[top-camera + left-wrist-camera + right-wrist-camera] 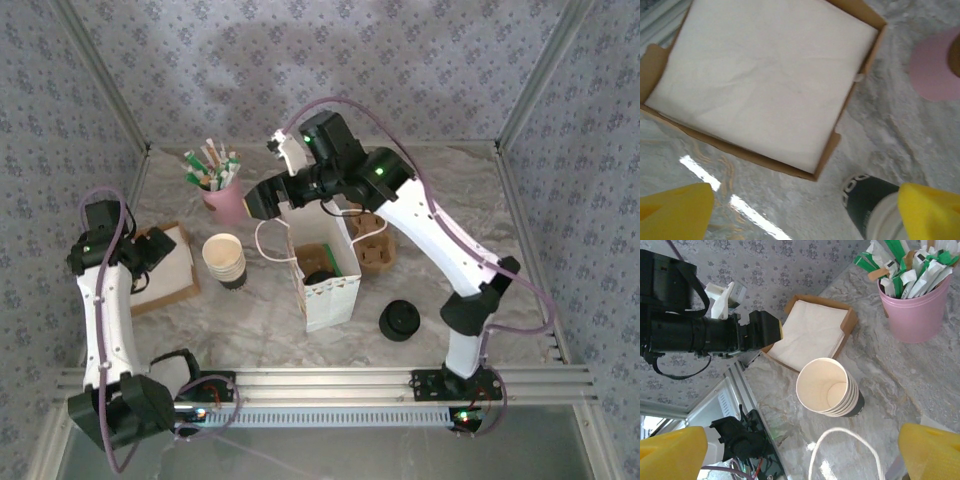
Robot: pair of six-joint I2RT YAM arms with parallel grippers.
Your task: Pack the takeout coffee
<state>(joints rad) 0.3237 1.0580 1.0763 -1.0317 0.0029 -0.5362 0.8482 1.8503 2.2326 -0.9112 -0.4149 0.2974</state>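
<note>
Marbled tabletop, patterned wallpaper on three sides. The left gripper (802, 215) hangs released, fingers spread with nothing between them, over the napkin box (765, 75), a brown tray filled with white napkins. The right gripper (800, 455) is likewise released and empty, above the white handle loop (842, 429) of the paper bag (330, 305). The takeout coffee (322, 277) appears to sit inside that bag, black lid up. Risk: the right fingers snagging the loop would tip bag and cup. The left fingers could lift several napkins at once, or clip the cup stack (867, 197) nearby. A pink cup (222, 200) holds sachets and stirrers; a cardboard carrier (375, 243) and a loose black lid (400, 320) stand beside the bag.
</note>
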